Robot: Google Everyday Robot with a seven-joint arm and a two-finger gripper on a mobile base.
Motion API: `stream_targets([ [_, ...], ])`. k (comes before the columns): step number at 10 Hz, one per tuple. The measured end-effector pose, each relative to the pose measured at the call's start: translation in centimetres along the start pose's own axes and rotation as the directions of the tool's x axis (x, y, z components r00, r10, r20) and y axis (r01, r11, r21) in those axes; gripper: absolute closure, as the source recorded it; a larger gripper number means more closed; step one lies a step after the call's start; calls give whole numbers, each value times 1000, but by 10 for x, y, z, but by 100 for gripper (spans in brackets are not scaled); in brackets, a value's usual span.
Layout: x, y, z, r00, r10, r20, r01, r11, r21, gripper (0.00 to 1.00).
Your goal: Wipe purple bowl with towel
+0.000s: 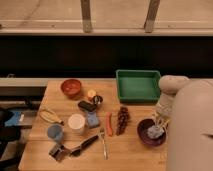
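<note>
A wooden tabletop seen from above and in front, with a dark window wall behind it. At the right edge a bulky white robot arm reaches down over a wide, shallow, dark purple-maroon bowl that sits near the tabletop's front right corner. The gripper hangs low over the bowl's right side, its tip just above or touching a small, crumpled, pale light-blue towel that lies inside the bowl. The jaws are shut, but whether they hold the cloth cannot be told from this view.

Other things lie spread across the tabletop: a green rectangular plastic tray behind the bowl, a dark bunch of grapes and an orange carrot to its left, a small blue rectangular block, a white round container, a metal fork, and a smaller orange-red bowl far to the left.

The towel is likely soft, light and floppy, so it should bunch and drag rather than slide as one piece; pinching it at a raised fold near its middle looks best. The bowl appears rigid and light, and may shift if pressed sideways.
</note>
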State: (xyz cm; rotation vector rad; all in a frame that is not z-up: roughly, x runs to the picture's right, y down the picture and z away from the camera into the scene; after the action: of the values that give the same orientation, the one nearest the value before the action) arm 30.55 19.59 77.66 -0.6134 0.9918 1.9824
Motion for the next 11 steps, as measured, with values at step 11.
stream_targets([
  [11, 29, -7, 1, 1000, -20, 1, 20, 1000, 1, 100],
])
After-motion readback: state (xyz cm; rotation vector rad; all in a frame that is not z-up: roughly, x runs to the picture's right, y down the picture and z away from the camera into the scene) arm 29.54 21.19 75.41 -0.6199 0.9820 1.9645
